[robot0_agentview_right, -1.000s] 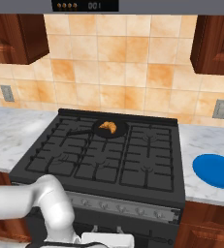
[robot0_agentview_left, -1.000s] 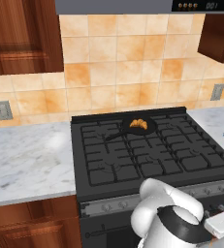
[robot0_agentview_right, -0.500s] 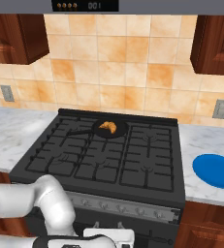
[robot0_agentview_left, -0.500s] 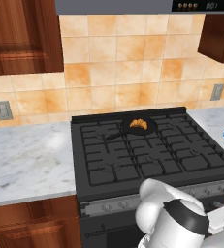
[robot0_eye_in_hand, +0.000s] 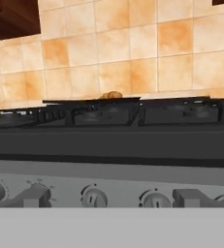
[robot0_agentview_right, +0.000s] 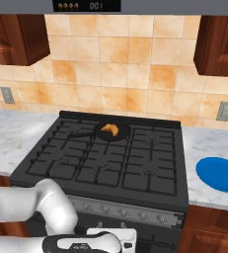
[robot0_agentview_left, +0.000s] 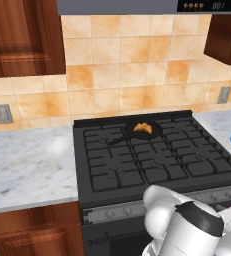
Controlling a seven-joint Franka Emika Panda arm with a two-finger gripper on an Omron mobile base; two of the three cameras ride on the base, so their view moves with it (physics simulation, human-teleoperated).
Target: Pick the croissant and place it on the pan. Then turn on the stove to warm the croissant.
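- My gripper (robot0_eye_in_hand: 111, 197) sits low in front of the stove (robot0_agentview_left: 147, 155), level with its grey knob strip (robot0_eye_in_hand: 108, 186), because the croissant is already placed and what is left is the burner. My two finger tips (robot0_eye_in_hand: 33, 197) rise well apart with two knobs between them, so the jaws stand wide and hold nothing.
- The knob (robot0_eye_in_hand: 94, 197) nearest the middle of my spread fingers looks like the one I am lined up on, though I cannot tell from here which burner it feeds.
- Beyond the strip lie the dark grates, with the front burners bare.
- The pan (robot0_agentview_left: 143, 131) sits on a rear burner, its handle (robot0_agentview_left: 118, 140) angled toward the front left, and the croissant (robot0_agentview_left: 143, 128) lies inside it, roughly at its centre.
- To the stove's right, a blue plate (robot0_agentview_right: 220, 173) rests on the marble counter (robot0_agentview_right: 209, 148).
- Farthest back are the tiled wall (robot0_agentview_left: 137, 70) and a wall outlet (robot0_agentview_left: 3, 114).
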